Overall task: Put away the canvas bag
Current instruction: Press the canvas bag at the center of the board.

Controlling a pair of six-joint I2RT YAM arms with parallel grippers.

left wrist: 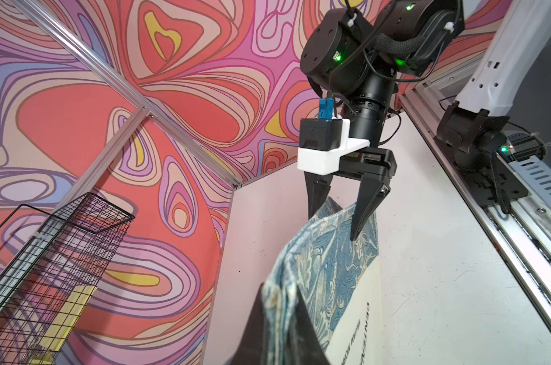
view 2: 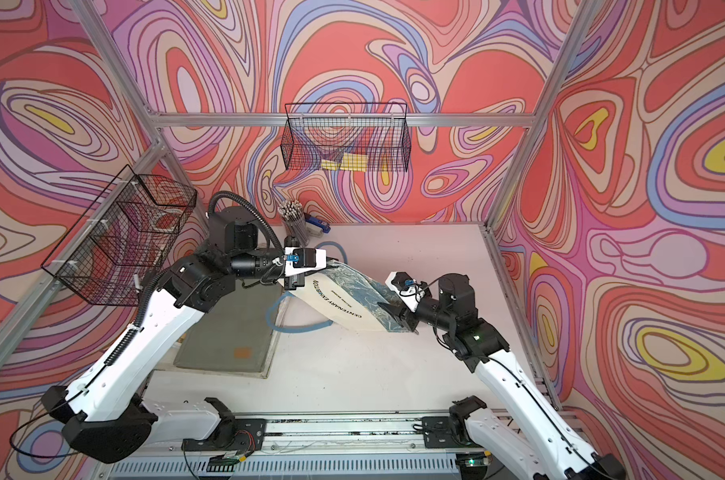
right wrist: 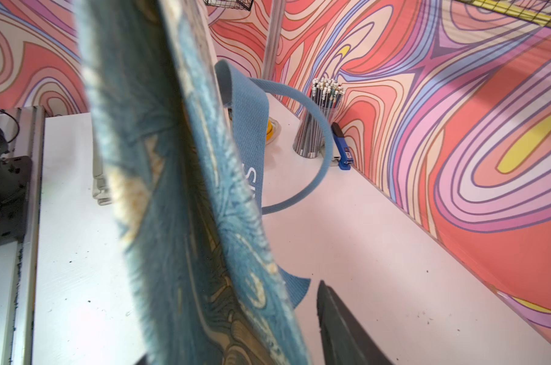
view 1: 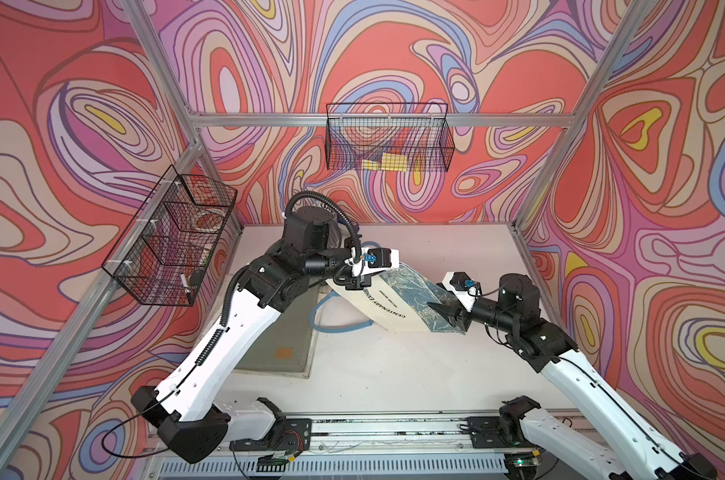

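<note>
The canvas bag (view 1: 394, 305) (view 2: 344, 305) is cream with a blue leaf print, black lettering and blue handles (view 1: 336, 328). It hangs stretched between my two arms above the table, handles drooping onto the table. My left gripper (view 1: 363, 286) (view 2: 294, 282) (left wrist: 280, 319) is shut on one end of its printed edge. At the other end my right gripper (view 1: 440, 313) (view 2: 390, 311) (left wrist: 333, 228) (right wrist: 233, 322) stands open astride the bag (right wrist: 179, 205). One of its fingers (right wrist: 337, 322) is clear of the cloth; the other is mostly hidden behind it.
A wire basket (view 1: 388, 141) with yellow items hangs on the back wall, another (view 1: 173, 241) on the left wall. A grey-green mat (view 1: 277, 345) lies under the left arm. A pencil cup (view 2: 296, 222) and blue stapler (view 2: 317, 226) stand at the back.
</note>
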